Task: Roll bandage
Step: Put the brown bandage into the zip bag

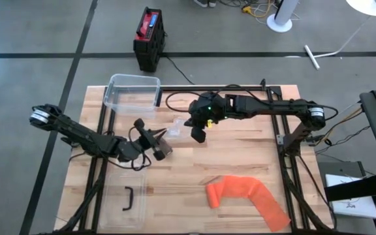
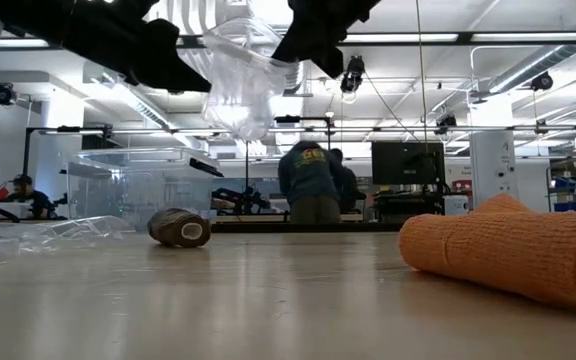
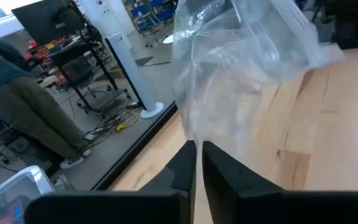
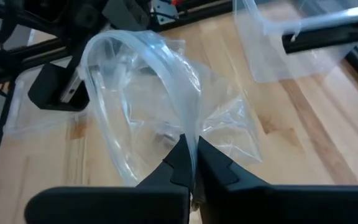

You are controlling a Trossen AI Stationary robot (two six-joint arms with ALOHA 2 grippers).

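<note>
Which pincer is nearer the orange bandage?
Right, narrowly. The right pincer hangs above the table, up from the orange bandage. The left pincer is farther to the side. Both grip the clear plastic bag.

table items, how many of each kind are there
orange bandage: 1
brown bandage roll: 1
clear plastic bag, pinched by both grippers: 1
clear plastic bin: 1
clear lid with black handle: 1
total: 5
</note>
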